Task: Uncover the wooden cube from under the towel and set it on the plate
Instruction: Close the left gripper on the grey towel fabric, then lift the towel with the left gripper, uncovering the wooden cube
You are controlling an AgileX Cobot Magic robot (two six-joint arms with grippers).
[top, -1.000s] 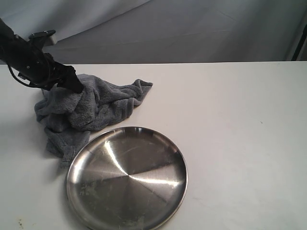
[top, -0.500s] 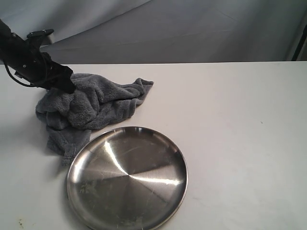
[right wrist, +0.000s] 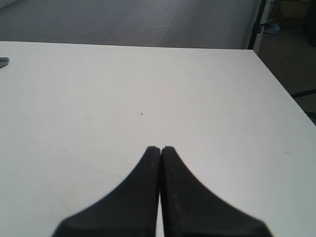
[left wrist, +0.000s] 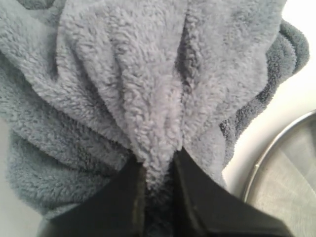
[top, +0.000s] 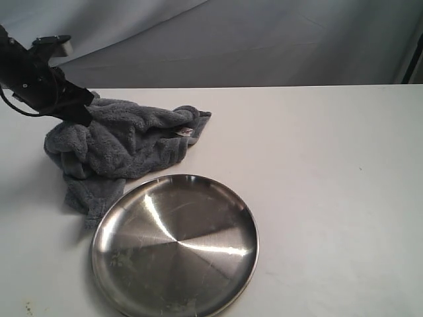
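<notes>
The grey-blue towel (top: 125, 142) lies bunched on the white table, behind and left of the steel plate (top: 175, 244). My left gripper (top: 82, 115) is shut on a fold at the towel's upper left and holds it raised. In the left wrist view the black fingers (left wrist: 157, 160) pinch a ridge of the towel (left wrist: 148, 84), with the plate's rim (left wrist: 276, 148) at the edge. The wooden cube is hidden; a small white tag (top: 184, 132) shows in the towel's right fold. My right gripper (right wrist: 160, 148) is shut on nothing above bare table, outside the exterior view.
The white table (top: 317, 172) stretches right of the plate and towel. A grey backdrop (top: 264, 39) hangs behind the table's far edge. The table's right edge (right wrist: 276, 84) shows in the right wrist view, with dark floor beyond.
My left gripper has closed on the towel fold and moved slightly up and to the left. A small white tag has come into sight in the right fold.
</notes>
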